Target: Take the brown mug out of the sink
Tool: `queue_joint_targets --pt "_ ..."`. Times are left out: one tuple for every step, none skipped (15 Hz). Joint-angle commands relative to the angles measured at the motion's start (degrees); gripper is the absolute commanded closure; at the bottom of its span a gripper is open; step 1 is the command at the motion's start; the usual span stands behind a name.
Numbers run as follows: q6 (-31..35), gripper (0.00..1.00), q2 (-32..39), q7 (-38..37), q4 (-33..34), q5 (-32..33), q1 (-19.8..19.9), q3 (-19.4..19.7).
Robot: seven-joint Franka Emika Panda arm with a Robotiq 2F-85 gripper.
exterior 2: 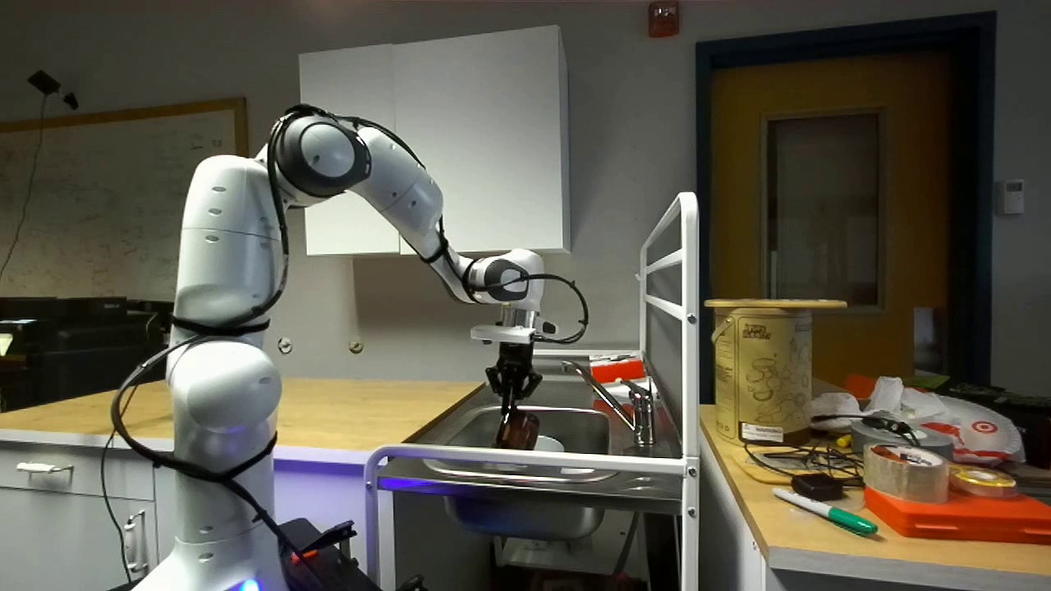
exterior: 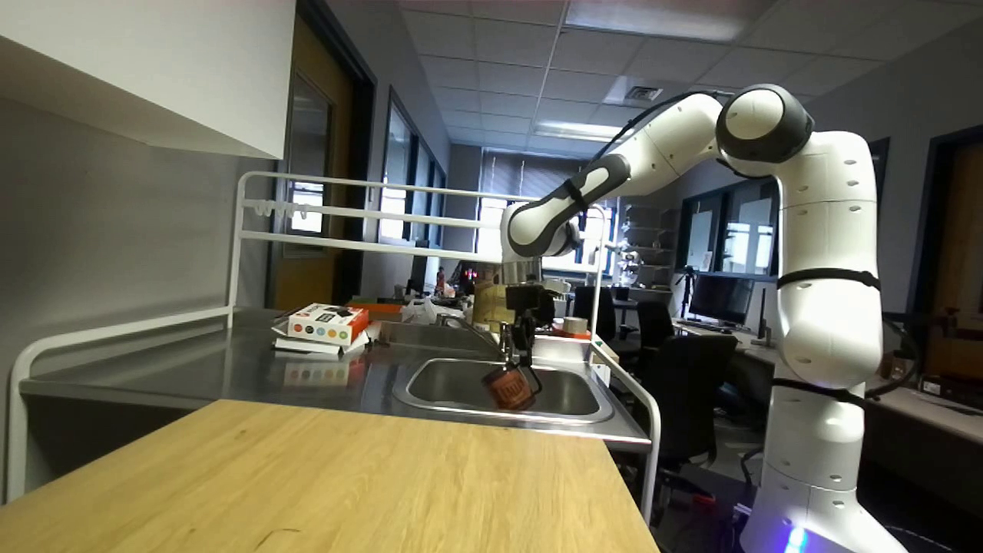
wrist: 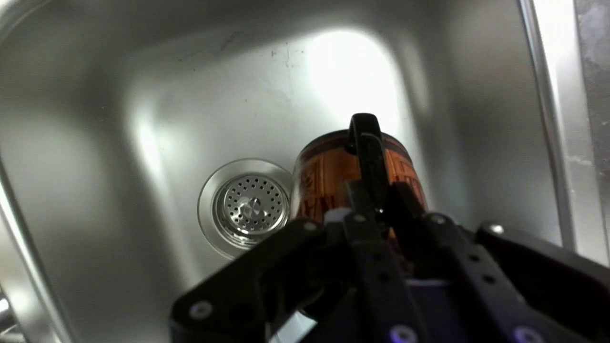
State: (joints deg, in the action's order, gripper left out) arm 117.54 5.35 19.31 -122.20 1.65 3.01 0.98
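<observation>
We find the gripper (wrist: 380,202) clamped on the handle (wrist: 371,157) of the brown mug (wrist: 326,176), tilted within the sink (wrist: 214,95), drain (wrist: 252,205) visible in wrist view only, open room between mug and rim (wrist: 564,133) rightward there

A steel counter (exterior: 200,369) is fitted with a sink (exterior: 453,380) and a faucet (exterior 2: 644,420); in an exterior view, a red-and-white printed box (exterior: 326,322) is set to the sink's left, with a flat white piece (exterior: 307,347) beneath it, and the counter's near side is bordered by a wooden worktop (exterior: 369,476). In an exterior view, a wooden bench (exterior 2: 796,535) at right is occupied by a tan canister (exterior 2: 764,373), a black adapter (exterior 2: 817,486), an orange case (exterior 2: 969,515) and, toward the near edge, a green-capped marker (exterior 2: 825,510), with a plastic bag (exterior 2: 977,420) seen farther back.
</observation>
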Motion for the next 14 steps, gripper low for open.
queue_joint_targets --pt "2.38 0.85 -3.36 1.0 0.11 -1.67 -0.47 -0.38" --pt "3.27 0.85 -3.45 0.68 0.4 -1.65 -0.8 -0.55" --pt "4.08 0.85 -3.6 0.37 0.63 -1.45 -1.33 -0.87" --pt "5.11 0.86 -3.72 -0.19 0.78 -0.77 -2.05 -1.37" --pt "5.93 0.86 -3.75 -0.53 0.91 -0.24 -2.71 -1.83" --pt "6.7 0.86 -3.48 -1.04 1.29 0.53 -3.58 -2.46" --pt "7.29 0.86 -3.27 -1.25 1.59 0.92 -4.27 -3.05" --pt "7.54 0.86 -2.78 -1.5 2.21 1.15 -5.02 -3.64" --pt "7.39 0.86 -2.4 -1.87 2.87 1.26 -5.78 -4.24" --pt "7.38 0.86 -2.26 -2.29 3.28 1.57 -6.54 -4.85" --pt "7.27 0.86 -2.1 -3.12 3.74 2.52 -7.33 -5.42" --pt "7.18 0.86 -2.28 -3.6 3.97 3.41 -8.04 -5.97" --pt "7.18 0.86 -2.42 -4.21 4.33 4.59 -8.73 -6.5" --pt "7.18 0.86 -2.49 -4.67 4.78 5.66 -9.36 -6.95"
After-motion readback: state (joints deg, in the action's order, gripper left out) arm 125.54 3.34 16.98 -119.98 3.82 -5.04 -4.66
